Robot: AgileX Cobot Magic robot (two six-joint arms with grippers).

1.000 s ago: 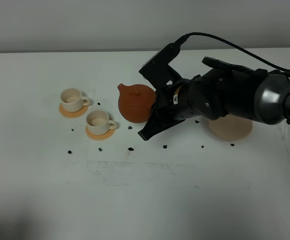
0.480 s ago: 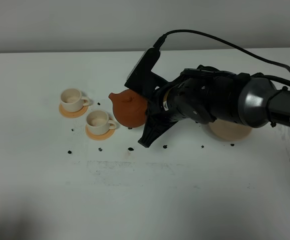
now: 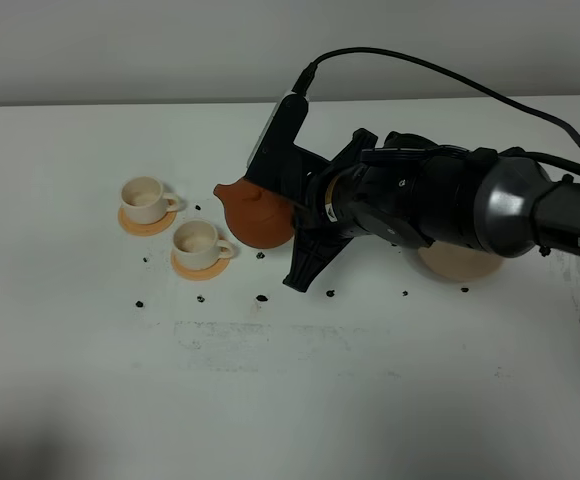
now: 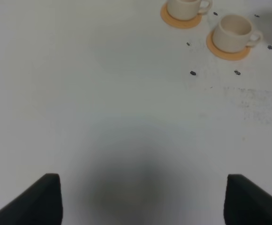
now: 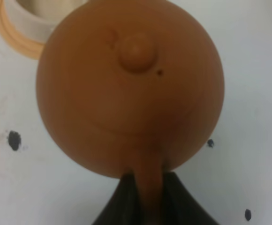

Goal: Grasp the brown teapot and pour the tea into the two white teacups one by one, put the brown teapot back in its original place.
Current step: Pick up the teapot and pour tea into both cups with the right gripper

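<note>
Over the white desk [image 3: 270,400] my right jaws are clenched on the loop handle of the brown teapot [image 3: 258,212], which I hold just off the desk's centre, apparently lifted. My left jaws hang spread and empty. The cream saucer [image 3: 460,262], the pot's home, lies at three o'clock of it, partly behind my arm. The two white teacups [image 3: 196,239] sit at nine o'clock, the nearer just beyond the spout. I judge this the approach to the first pour. Next I must bring the spout over that cup and tip gently.
</note>
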